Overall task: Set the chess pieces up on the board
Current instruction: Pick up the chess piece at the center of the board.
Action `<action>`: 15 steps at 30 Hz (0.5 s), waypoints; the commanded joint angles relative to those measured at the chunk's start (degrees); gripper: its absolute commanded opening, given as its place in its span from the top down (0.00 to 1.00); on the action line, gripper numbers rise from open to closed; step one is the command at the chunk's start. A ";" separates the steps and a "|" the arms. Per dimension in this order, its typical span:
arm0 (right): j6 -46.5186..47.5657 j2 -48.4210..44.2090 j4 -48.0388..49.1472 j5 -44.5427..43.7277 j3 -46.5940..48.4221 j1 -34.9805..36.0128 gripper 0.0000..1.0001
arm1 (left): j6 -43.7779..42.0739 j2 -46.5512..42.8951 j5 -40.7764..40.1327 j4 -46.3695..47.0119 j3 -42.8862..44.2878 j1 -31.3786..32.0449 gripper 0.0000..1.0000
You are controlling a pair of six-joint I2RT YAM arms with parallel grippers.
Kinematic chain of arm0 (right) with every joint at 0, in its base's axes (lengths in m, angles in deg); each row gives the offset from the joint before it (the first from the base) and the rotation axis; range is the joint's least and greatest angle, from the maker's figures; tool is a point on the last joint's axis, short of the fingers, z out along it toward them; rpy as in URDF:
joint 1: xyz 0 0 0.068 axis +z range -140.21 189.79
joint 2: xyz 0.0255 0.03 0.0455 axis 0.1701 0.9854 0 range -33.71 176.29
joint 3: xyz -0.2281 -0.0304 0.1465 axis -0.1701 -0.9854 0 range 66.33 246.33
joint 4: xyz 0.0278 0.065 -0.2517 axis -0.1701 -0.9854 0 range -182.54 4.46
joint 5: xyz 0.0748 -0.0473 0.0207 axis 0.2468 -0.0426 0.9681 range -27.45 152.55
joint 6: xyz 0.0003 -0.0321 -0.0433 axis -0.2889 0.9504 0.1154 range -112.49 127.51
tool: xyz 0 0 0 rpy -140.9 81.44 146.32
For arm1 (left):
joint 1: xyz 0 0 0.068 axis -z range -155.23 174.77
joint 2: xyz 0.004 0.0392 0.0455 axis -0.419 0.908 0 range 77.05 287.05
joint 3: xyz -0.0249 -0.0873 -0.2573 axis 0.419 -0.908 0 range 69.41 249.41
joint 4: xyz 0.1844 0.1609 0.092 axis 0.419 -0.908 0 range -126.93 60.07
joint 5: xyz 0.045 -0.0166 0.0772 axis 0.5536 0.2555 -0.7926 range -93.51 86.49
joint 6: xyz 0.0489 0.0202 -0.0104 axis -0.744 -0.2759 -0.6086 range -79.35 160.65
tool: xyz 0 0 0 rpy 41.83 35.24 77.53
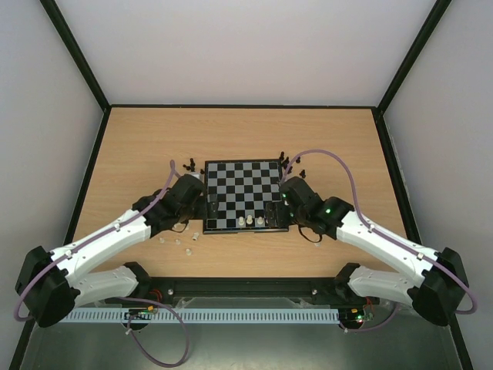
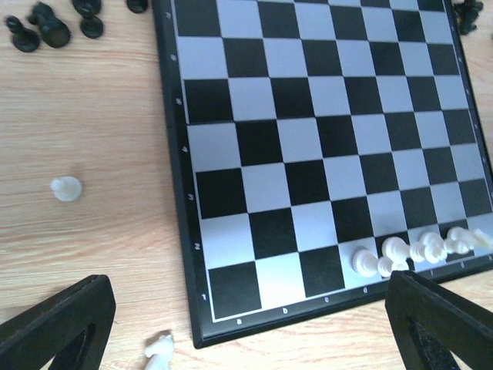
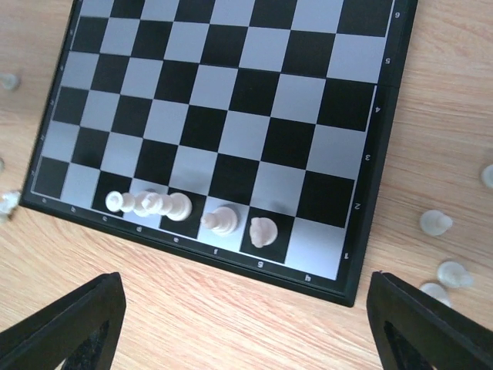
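Observation:
The board [image 1: 243, 185] lies in the middle of the table. Several cream-white chess pieces [image 1: 251, 222] stand in its near row, seen also in the left wrist view [image 2: 362, 260] and the right wrist view [image 3: 219, 221]. My left gripper [image 1: 196, 204] hovers at the board's near left corner, open and empty [image 2: 246, 335]. My right gripper [image 1: 283, 202] hovers over the near right corner, open and empty [image 3: 246, 327]. A white knight [image 2: 158, 351] lies on the table just off the board's corner, between the left fingers [image 2: 54, 324].
Loose white pieces lie left of the board [image 1: 177, 240] [image 2: 66, 188] and right of it [image 3: 435, 223]. Black pieces cluster at the far left corner [image 1: 189, 164] [image 2: 48, 29] and the far right corner [image 1: 289, 162]. Black-edged walls enclose the table.

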 commanded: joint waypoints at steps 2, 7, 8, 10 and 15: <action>-0.50 -2.78 3.09 -0.03 -3.39 -0.29 0.03 | -0.21 0.54 -3.72 -4.59 4.11 -1.89 0.01; -0.44 -3.06 4.93 0.17 -4.52 -0.28 0.01 | 0.02 1.39 -4.17 -4.96 5.18 -2.55 0.01; -0.40 -3.17 5.19 0.07 -4.83 -0.23 0.01 | 0.19 1.74 -4.18 -4.80 5.28 -2.55 0.01; -0.22 -3.36 5.96 0.25 -5.55 -0.27 0.01 | 0.45 2.64 -4.05 -4.28 5.39 -2.55 0.01; -0.13 -3.24 6.58 0.67 -6.13 -0.31 0.01 | 1.01 5.18 -3.47 -3.14 5.85 -2.62 0.01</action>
